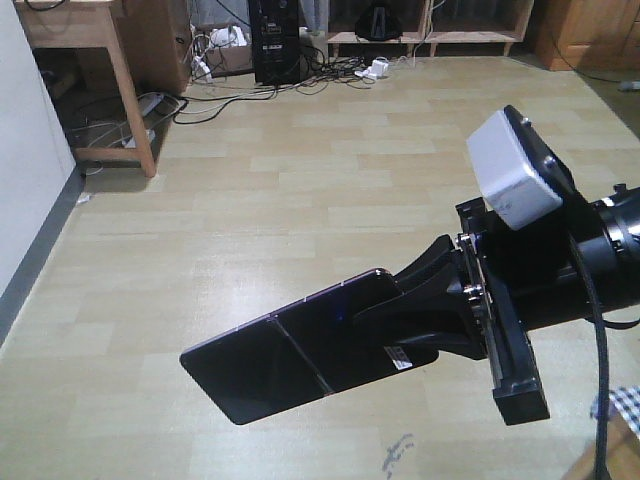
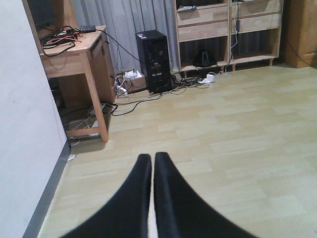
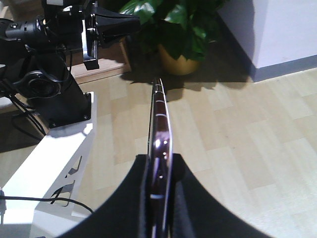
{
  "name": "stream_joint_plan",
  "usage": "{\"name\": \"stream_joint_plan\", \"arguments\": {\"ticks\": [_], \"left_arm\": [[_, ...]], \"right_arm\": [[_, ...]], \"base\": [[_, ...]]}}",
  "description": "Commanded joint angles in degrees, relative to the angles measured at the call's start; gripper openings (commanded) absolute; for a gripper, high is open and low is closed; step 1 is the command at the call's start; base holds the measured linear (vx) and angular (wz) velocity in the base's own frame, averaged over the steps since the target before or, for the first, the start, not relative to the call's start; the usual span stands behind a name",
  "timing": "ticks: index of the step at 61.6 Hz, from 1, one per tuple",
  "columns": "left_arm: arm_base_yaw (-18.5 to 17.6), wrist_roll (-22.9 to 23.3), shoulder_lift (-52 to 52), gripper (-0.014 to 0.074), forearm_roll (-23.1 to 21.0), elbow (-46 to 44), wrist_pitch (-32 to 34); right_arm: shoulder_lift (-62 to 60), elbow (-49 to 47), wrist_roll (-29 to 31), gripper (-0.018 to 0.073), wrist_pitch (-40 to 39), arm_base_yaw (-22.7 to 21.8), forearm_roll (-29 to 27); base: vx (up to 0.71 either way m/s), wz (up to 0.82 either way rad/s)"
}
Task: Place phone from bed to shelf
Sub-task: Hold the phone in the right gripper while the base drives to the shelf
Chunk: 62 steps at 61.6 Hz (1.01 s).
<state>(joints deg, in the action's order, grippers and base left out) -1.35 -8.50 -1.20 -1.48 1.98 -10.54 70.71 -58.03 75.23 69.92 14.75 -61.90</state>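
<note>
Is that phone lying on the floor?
No, the phone is clamped in the right gripper, held in the air above the floor.

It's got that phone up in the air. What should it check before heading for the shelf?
1. Grip on the phone: the right gripper clamps one end, and most of the phone sticks out. Ok.
2. Phone clear of the bed: it hangs over the bare floor. Ok.
3. Left gripper out of the way: shut and empty. Ok.
4. Shelf in sight: it stands across the room in the left wrist view. Ok.
5. Free spot on a board: cannot tell from here.
6. Route: cables lie on the floor near the shelf. Cannot tell whether they block the way.
</note>
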Motion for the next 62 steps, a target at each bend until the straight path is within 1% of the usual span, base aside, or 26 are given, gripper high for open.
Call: {"name": "stream_joint_plan", "arguments": {"ticks": [1, 33, 62], "left_arm": [[0.07, 0.33, -0.24, 0.0001, -0.52, -1.32, 4.15], [0.07, 0.33, -0.24, 0.0001, -0.52, -1.32, 4.15], [0.07, 0.33, -0.24, 0.0001, -0.52, -1.32, 4.15]], "right_arm": [[-1.39, -1.43, -0.16, -0.0002, 3.75, -0.09, -5.00], [-1.39, -1.43, -0.16, -0.0002, 3.77, -0.09, -4.99], [-1.39, -1.43, -0.16, -0.0002, 3.78, -0.09, -4.99]], "base": [[0.44, 0.04], [0.45, -0.05], [0.45, -0.23]]}}
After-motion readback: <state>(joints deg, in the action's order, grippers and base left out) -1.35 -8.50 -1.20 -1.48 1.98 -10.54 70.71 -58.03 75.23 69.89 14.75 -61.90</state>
